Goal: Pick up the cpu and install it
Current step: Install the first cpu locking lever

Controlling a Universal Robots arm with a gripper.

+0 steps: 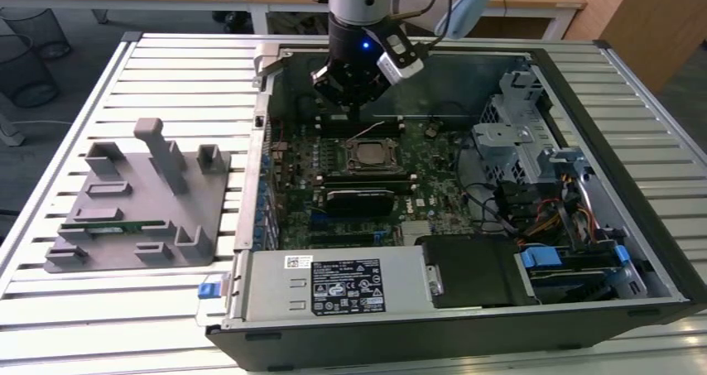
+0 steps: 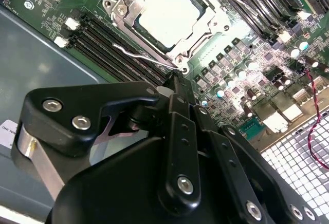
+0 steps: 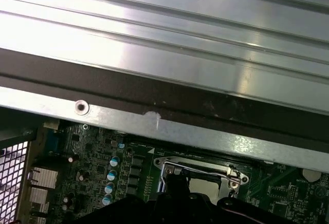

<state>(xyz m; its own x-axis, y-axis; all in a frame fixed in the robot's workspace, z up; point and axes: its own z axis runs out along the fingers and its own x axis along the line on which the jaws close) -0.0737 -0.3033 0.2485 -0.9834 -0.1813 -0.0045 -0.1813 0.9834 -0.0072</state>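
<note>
The cpu (image 1: 367, 153) lies flat in the motherboard socket inside the open computer case, its silver top showing. In the second wrist view the cpu (image 2: 169, 16) sits under a silver metal frame, with a thin wire lever (image 2: 141, 55) along one side. A strip of the cpu (image 3: 205, 185) also shows inside the socket frame in the first wrist view. My gripper (image 1: 351, 103) hangs above the board just beyond the socket's far edge. Its black fingers meet at the tip (image 2: 174, 82) with nothing between them, a little short of the socket's corner.
A grey fixture (image 1: 144, 201) on the slatted table at the exterior view's left carries a green memory stick (image 1: 122, 224). Within the case stand the power supply (image 1: 331, 288), a drive cage (image 1: 519, 139) and coloured cables (image 1: 552, 218). The case wall (image 3: 164, 39) is close by.
</note>
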